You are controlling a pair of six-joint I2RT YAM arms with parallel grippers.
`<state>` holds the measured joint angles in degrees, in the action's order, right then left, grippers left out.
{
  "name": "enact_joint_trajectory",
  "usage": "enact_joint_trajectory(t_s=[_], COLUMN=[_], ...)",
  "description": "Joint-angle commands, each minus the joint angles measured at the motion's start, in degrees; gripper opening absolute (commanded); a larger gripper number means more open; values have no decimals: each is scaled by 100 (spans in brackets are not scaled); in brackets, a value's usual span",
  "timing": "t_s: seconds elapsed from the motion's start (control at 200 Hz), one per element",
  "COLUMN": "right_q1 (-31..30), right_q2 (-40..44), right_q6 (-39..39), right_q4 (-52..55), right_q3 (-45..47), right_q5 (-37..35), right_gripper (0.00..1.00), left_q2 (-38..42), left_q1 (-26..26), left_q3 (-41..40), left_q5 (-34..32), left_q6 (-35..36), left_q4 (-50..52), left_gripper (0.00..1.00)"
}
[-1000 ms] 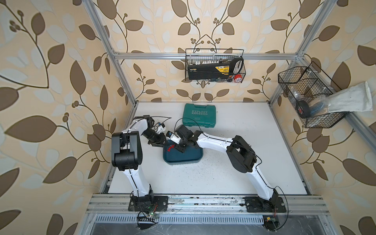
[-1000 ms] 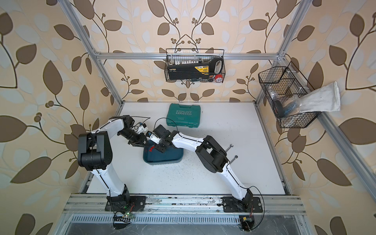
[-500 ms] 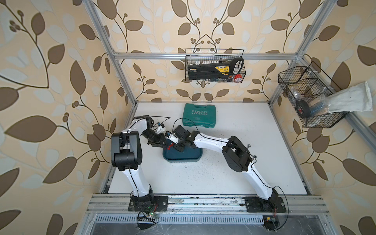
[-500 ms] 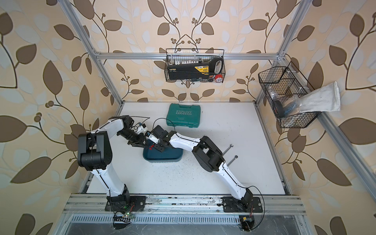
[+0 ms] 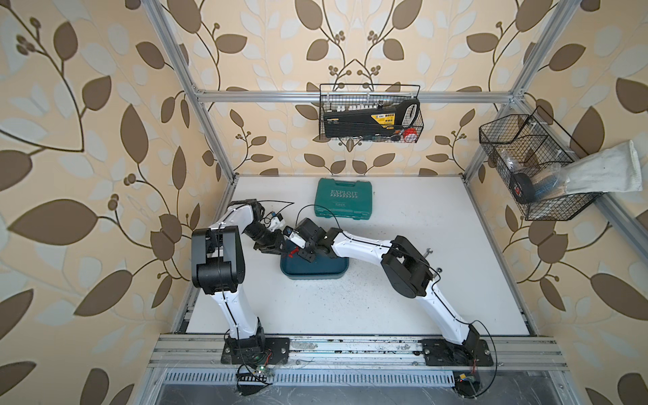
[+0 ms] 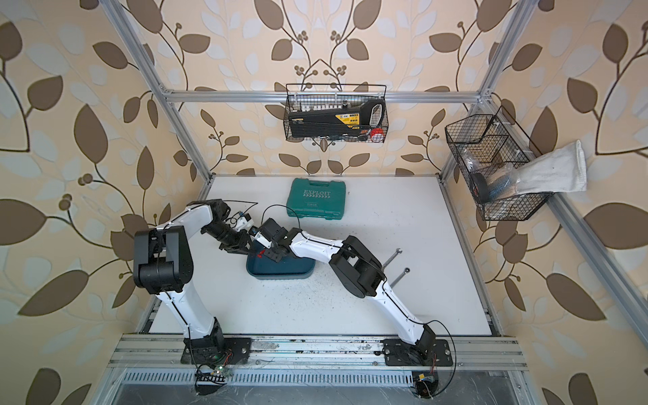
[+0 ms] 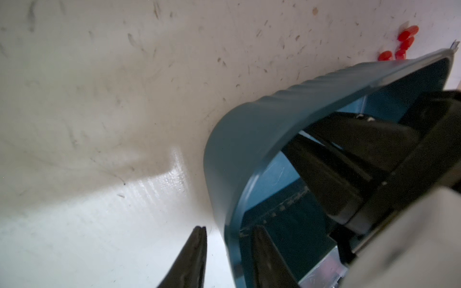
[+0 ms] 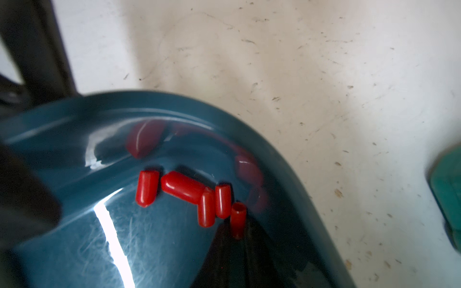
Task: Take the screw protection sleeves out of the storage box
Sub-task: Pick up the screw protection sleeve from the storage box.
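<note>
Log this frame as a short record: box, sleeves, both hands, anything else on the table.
storage box: dark teal tray on the white table, near the green case
sleeves inside: five red ones, bunched in one corner
sleeves outside: small red cluster on the table by the box's outer wall
left hand: open, astride the box wall
right hand: down in the box; open or shut unclear
other: two wrenches on the table, to the robot's right

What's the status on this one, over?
Left pincer open, straddling storage box wall. Right pincer down in the box, jaws unclear. Five red screw protection sleeves in box corner; loose sleeves out on table. No obstruction seen.
</note>
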<state>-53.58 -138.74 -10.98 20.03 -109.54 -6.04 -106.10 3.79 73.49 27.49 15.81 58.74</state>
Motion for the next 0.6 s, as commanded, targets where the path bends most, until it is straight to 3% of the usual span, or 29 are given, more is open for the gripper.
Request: enact_joint_trajectory(t_s=[0.0, 0.14, 0.595], right_q1=[-87, -64, 151], right_q2=[57, 320, 1138], right_q6=[-96, -128, -116], right_q4=[57, 69, 244], right_q3=[277, 405, 930], right_q5=[-83, 18, 841], right_gripper=[9, 0, 0], left_q2=[92, 151, 215], left_q1=[-10, -11, -10], left_q3=[187, 196, 279], left_q5=[178, 153, 104], left_q6=[19, 17, -37], left_q4=[120, 103, 92], left_gripper=[35, 35, 36])
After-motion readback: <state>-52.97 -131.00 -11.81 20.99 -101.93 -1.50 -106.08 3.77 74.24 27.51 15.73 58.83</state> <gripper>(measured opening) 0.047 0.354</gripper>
